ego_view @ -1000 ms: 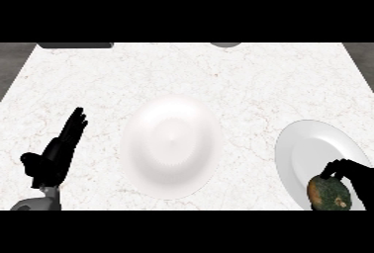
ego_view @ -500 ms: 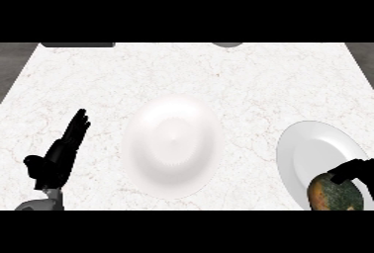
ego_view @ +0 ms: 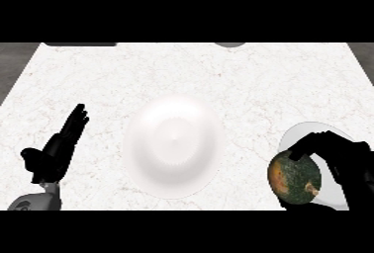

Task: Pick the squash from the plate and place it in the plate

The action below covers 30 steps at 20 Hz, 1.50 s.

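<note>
The white, faintly veined stone counter (ego_view: 182,74) carries two plates: a large round white plate (ego_view: 174,146) at its middle and a second white plate (ego_view: 310,129) at the near right edge, now mostly hidden. Compared with a second ago, the robot's right hand (ego_view: 337,157) has come further in over that right plate and now covers much more of it, and the mottled green-and-orange squash (ego_view: 295,179) shows larger and sits a little further left than before, which suggests, as a judgement, that the squash has been lifted clear of the plate. The black fingers (ego_view: 306,144) curl over the squash's far side, grasping it. The left hand (ego_view: 57,150) rests at the near left of the counter, fingers straight and released, pointing away from the robot, unchanged over the last second. The squash is held up above the near left edge of the right plate, well apart from the middle plate. Its long axis runs roughly near to far, tilted slightly, with the orange patch facing left; which end is the stem cannot be made out.
</note>
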Motion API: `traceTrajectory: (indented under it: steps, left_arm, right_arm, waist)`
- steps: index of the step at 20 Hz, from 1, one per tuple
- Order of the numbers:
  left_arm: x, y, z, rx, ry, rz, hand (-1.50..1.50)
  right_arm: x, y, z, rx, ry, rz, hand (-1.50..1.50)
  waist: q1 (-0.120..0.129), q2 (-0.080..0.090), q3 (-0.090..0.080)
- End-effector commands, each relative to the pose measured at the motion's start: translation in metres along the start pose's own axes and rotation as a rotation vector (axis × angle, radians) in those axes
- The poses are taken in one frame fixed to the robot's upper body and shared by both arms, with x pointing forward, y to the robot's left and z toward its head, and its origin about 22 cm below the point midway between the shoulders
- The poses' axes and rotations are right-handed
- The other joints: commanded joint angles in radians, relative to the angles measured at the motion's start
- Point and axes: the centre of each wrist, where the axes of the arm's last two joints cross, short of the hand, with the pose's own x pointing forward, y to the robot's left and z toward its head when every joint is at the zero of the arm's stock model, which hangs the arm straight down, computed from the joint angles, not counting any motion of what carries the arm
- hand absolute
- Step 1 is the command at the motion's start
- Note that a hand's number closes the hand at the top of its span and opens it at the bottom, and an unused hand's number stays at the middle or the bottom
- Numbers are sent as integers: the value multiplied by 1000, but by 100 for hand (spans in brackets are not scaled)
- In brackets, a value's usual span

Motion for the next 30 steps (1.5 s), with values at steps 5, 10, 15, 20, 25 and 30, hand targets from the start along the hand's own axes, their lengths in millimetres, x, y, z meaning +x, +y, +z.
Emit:
traceTrajectory:
  steps: [5, 10, 15, 20, 25, 30]
  left_arm:
    - [-4, -27, 10, -2, -5, 5, 0]
    - [-16, -19, -3, 2, 15, -8, 0]
    - [6, -6, -7, -17, -16, -4, 0]
    - [2, -25, -1, -25, -22, 5, 0]
    - [4, -9, -3, -36, -23, -7, 0]
    - [-8, -17, -4, -1, -8, 1, 0]
  right_arm:
    - [51, 56, -51, 108, -46, -50, 150]
    - [85, 97, -72, 127, -64, -68, 150]
    - [88, 158, -88, 131, -40, -77, 150]
    - [85, 176, -92, 45, 89, -237, 150]
    - [97, 199, -111, 74, 186, -199, -150]
    - [102, 208, -119, 85, 238, -310, -150]
  waist:
    - [5, 1, 0]
    - [1, 1, 0]
    - [11, 3, 1]
    - [27, 6, 1]
    - [21, 3, 1]
    - [21, 4, 1]
